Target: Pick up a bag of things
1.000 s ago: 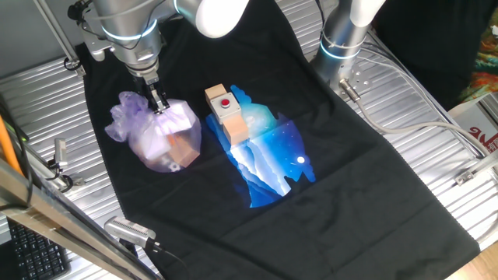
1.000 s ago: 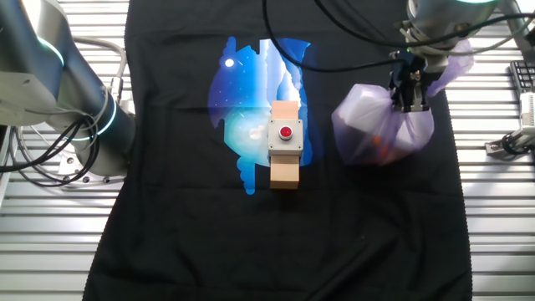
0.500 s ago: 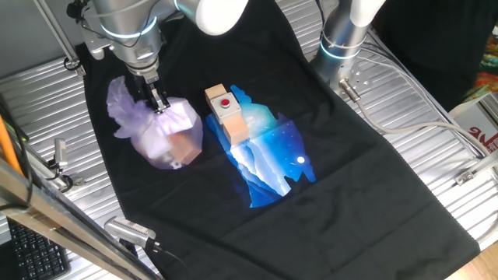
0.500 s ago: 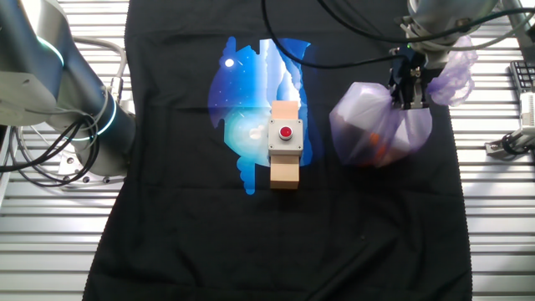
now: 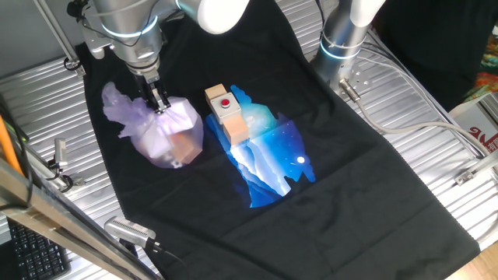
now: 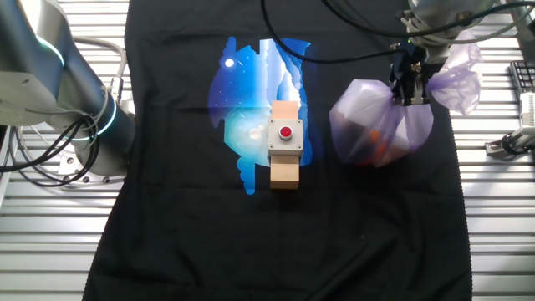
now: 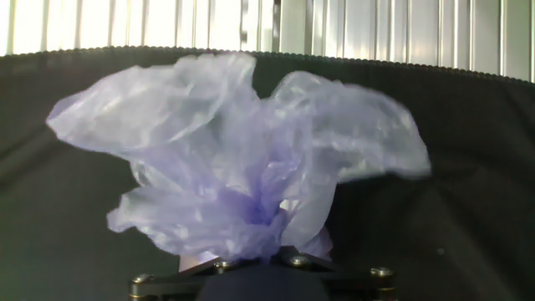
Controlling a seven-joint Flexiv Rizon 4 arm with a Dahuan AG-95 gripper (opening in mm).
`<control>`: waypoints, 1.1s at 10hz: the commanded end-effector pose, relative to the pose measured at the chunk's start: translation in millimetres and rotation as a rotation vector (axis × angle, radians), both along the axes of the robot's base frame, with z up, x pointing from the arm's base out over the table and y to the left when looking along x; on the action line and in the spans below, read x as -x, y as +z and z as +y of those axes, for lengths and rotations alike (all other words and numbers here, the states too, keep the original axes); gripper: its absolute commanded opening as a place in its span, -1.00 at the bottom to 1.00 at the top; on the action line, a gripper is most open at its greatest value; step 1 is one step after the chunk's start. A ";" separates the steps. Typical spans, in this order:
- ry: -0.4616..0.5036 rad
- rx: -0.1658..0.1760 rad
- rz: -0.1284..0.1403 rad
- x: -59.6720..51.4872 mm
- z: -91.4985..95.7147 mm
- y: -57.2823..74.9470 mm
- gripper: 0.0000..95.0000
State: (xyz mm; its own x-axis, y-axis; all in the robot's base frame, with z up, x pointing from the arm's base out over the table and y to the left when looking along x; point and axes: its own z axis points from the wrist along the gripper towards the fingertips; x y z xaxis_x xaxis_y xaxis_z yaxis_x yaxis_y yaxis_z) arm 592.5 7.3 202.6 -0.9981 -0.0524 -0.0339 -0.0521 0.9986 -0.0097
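Hand view: jaws clamped on knotted neck of translucent pale-lilac plastic bag; tan blocks inside visible only in fixed views; bag btm near black cloth.

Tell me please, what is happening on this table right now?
A single robot arm is picking up a pale-lilac plastic bag with tan blocks inside. Its gripper is rising slightly with the bag, and the jaws are closed on the bunched neck, with the crinkly top fanning out beside them. Whether the bag is clear of the black cloth is hard to tell. A wooden block with a red button stands untouched next to it.
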 end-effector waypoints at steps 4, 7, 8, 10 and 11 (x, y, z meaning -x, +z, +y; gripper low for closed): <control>-0.005 0.002 0.000 1.6 3.4 5.7 -1.00; -0.009 0.002 0.000 3.6 5.8 10.2 -1.00; -0.010 0.002 0.000 3.9 6.5 11.3 -1.00; -0.014 0.003 -0.001 4.2 8.5 14.0 -1.00; -0.015 0.003 -0.001 4.3 9.3 15.4 -1.00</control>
